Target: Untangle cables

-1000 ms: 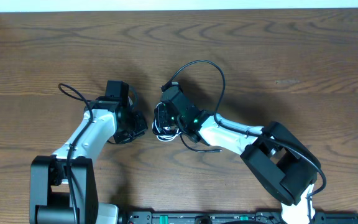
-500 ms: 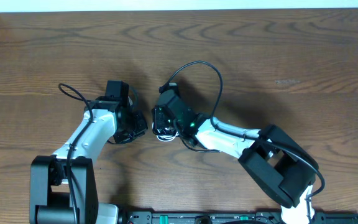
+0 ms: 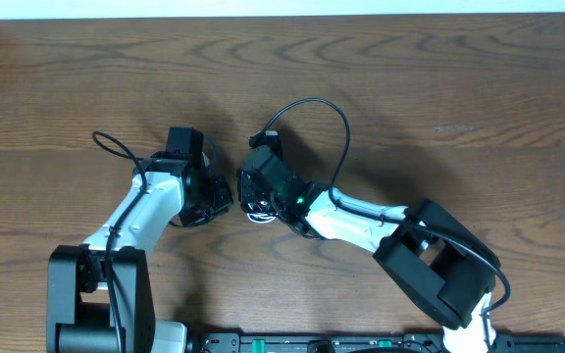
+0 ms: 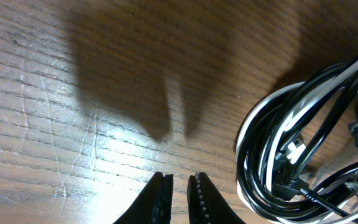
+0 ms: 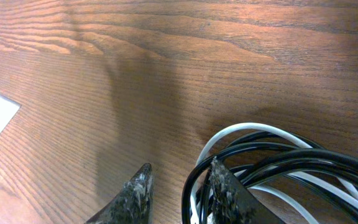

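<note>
- Your left gripper: fingers nearly together with only a slit between them, and nothing in it. The tips sit over bare table, with the coil just beside them.
- Your right gripper: fingers apart, clamping nothing. The coil's outer black loop curls against one finger.
- The cables: black cords and a white cord in one tight coil, lying mid-table between your two grippers.

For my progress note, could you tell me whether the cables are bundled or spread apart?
Bundled: the black cords and the white cord overlap in one coiled bunch.
</note>
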`<state>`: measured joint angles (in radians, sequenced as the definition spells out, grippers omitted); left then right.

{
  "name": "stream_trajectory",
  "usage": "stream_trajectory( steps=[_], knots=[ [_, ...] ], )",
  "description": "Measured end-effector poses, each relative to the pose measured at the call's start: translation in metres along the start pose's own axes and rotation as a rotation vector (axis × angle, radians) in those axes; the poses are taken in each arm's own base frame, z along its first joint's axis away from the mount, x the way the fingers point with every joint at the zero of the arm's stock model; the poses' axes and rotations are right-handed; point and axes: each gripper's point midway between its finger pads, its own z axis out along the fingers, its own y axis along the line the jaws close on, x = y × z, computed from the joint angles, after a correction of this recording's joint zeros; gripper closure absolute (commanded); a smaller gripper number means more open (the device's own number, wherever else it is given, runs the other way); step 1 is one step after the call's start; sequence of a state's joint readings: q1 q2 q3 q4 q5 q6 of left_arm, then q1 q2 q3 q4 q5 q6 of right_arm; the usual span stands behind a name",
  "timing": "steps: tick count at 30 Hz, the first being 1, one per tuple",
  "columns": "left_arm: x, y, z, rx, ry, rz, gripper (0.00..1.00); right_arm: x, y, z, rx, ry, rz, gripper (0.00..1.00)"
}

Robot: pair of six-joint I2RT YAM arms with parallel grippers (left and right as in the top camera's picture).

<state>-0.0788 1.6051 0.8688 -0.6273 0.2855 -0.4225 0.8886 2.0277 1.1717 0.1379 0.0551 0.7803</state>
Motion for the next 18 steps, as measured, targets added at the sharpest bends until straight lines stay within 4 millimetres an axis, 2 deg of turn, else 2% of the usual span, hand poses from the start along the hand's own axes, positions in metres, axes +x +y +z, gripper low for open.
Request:
stream_trajectory(
  steps=[8,13,18],
  knots=[
    [0.0,0.0,0.0,0.0,0.0,0.0,0.84,0.006,-0.002,0.004,0.017,0.002,0.001,0.73],
    [0.0,0.0,0.0,0.0,0.0,0.0,0.84,0.016,-0.007,0.013,0.031,0.008,0.015,0.73],
    [0.0,0.0,0.0,0.0,0.0,0.0,0.84,0.015,-0.006,0.015,0.024,-0.004,0.026,0.76]
  ],
)
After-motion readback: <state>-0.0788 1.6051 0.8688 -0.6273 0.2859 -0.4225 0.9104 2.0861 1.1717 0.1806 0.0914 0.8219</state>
